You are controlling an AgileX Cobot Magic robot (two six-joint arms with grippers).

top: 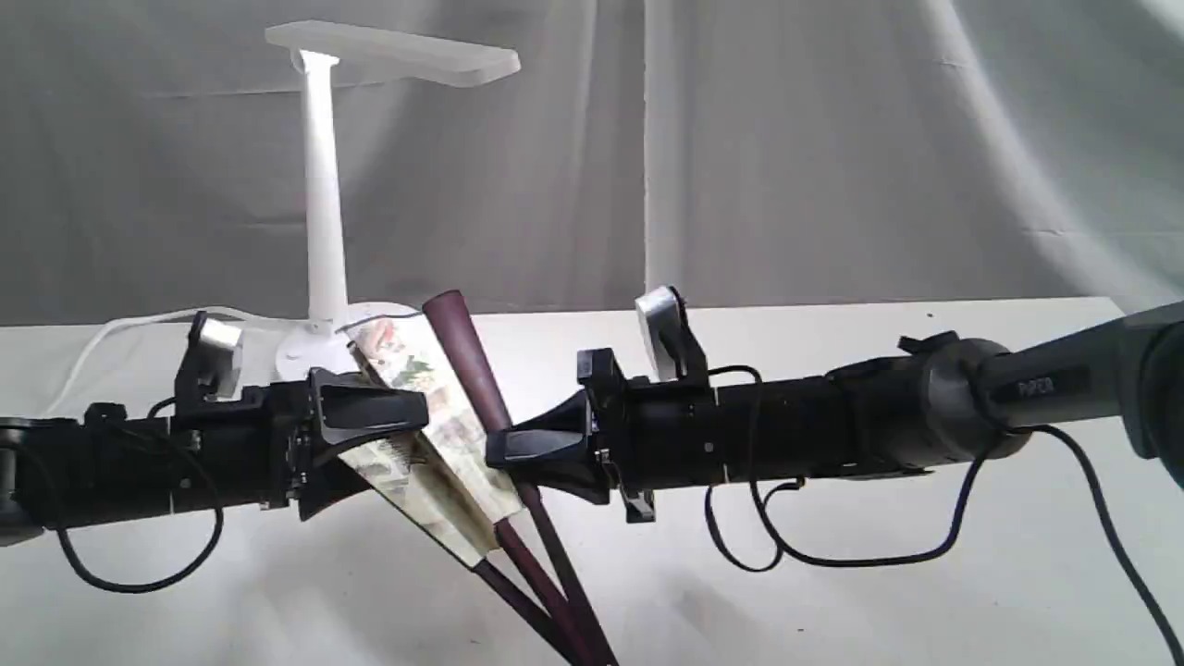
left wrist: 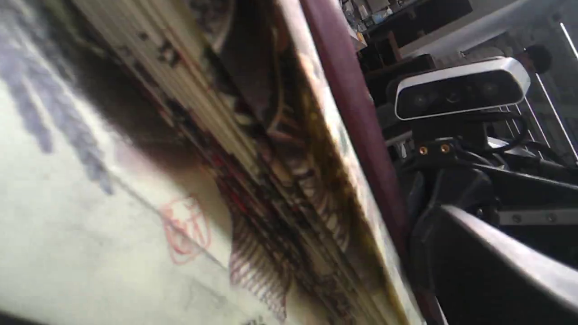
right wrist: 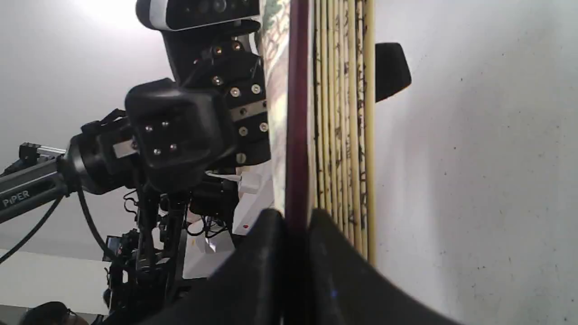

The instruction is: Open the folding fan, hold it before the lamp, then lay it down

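Observation:
The folding fan (top: 435, 435) is partly spread and held tilted above the table, its ribs running down to the front edge. My right gripper (top: 504, 449) is shut on the fan's dark maroon guard (right wrist: 295, 135). My left gripper (top: 388, 444) is open wide and straddles the painted paper pleats (left wrist: 280, 171). One of its fingers (right wrist: 390, 70) shows on the far side of the pleats. The white lamp (top: 324, 203) stands just behind the fan, with its flat head overhead.
The lamp's white cord (top: 120, 324) trails left across the white table (top: 832, 573). A grey curtain (top: 832, 139) closes off the back. Both arms reach in level from either side, with black cables hanging under them.

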